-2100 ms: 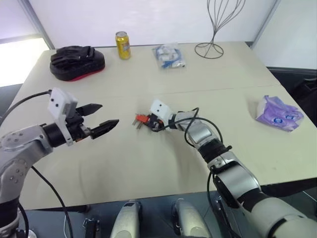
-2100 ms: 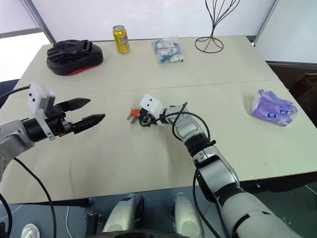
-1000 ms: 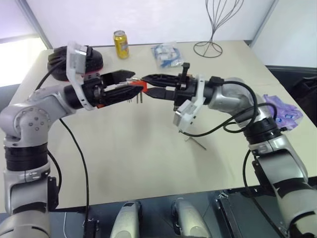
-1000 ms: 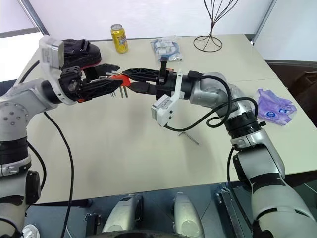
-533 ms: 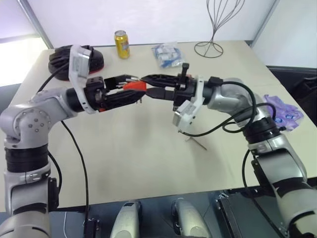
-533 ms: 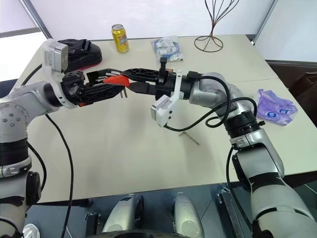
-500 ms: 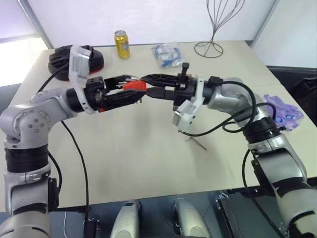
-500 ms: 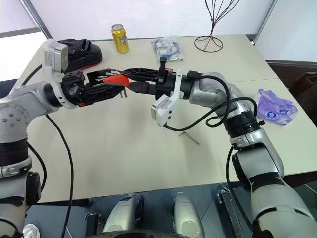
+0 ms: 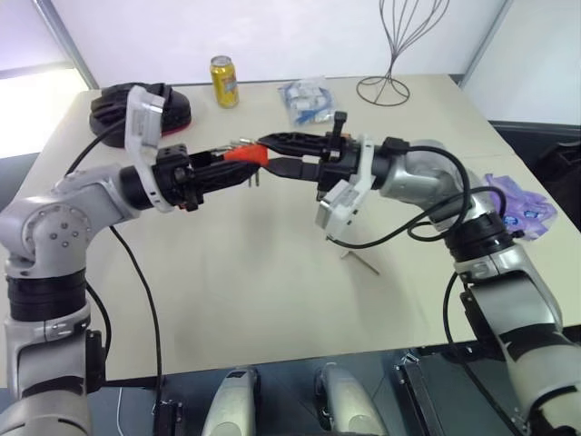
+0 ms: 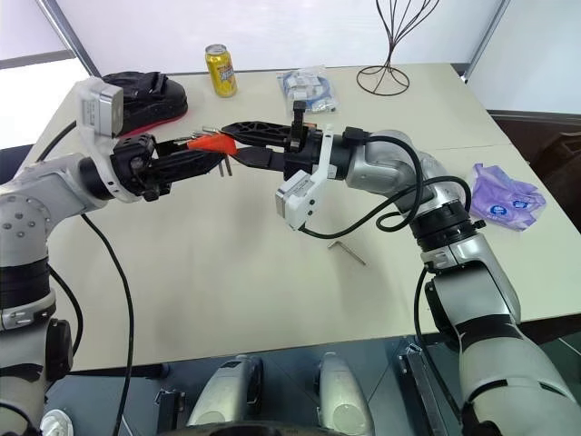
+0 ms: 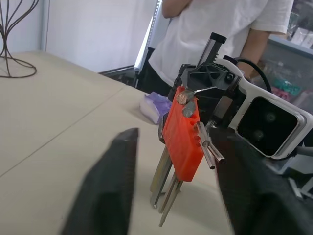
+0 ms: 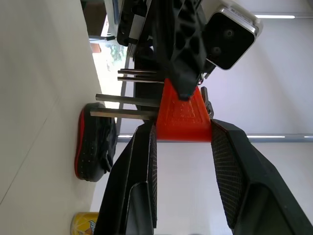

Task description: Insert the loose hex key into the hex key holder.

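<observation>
Hex key holder point(image 10: 214, 143): red-orange block held above the surface point(image 9: 272, 300), clamped between the fingers of the right tool point(image 9: 268, 153); left tool point(image 9: 238, 165) meets it from the opposite side, fingers narrowed around the block, contact uncertain; loose hex key point(image 9: 364, 262): flat on the surface, below the right forearm.

Both arms are raised, left pincer point(image 9: 238, 164) and right pincer point(image 9: 269, 153) meeting tip to tip.
</observation>
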